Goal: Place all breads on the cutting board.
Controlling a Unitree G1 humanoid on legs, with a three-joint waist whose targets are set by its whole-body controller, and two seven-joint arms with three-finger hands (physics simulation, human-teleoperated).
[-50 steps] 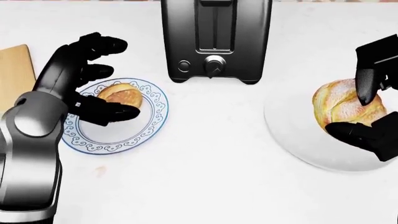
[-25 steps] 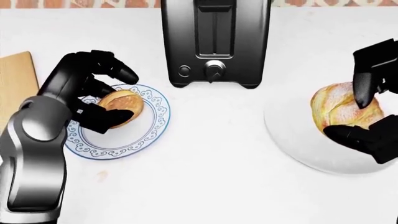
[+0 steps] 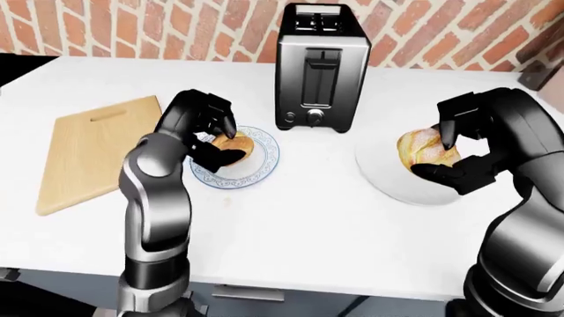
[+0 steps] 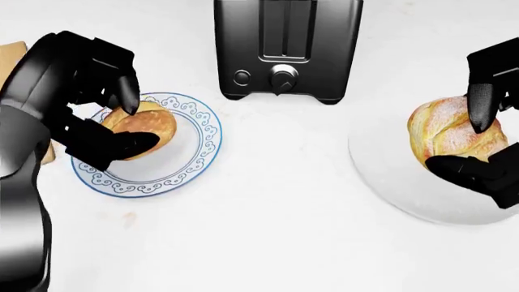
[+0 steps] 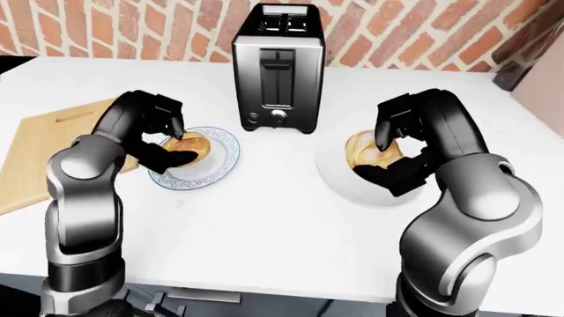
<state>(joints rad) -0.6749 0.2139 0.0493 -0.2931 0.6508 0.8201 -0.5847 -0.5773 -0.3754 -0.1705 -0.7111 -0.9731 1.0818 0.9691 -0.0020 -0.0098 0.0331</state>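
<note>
Toaster (image 4: pixel 284 48) top centre of the head view, black, on the white desk (image 4: pixel 275 231). Left of it, blue-patterned plate (image 4: pixel 190 164) with a small bun (image 4: pixel 150 125). Left hand (image 4: pixel 89 103) sits over the bun, fingers (image 4: pixel 121 143) curled round it top and bottom, touching: grasping. Whether the bun is lifted off the plate can't be told. Right edge: larger crusty loaf (image 4: pixel 442 137) held above a plain white plate (image 4: pixel 406 201). Right hand (image 4: pixel 487 140) brackets the loaf, one finger on its top right, others under its lower right edge; contact, grip looks clenched on it. Sliver of cutting board (image 4: pixel 12 52) at far left edge.

Left-eye view: cutting board (image 3: pixel 88 148) lies on the desk left of the patterned plate, just beside it, nothing on it. Brick wall (image 3: pixel 176 30) along the top. Both breads in hand, loaf held above its plate, bun's lift unclear, well apart, toaster between and above them.

Right-eye view: same layout. Right-hand fingers (image 5: pixel 388 175) wrap the loaf from both sides; left hand closed on the bun over the plate's upper left.
</note>
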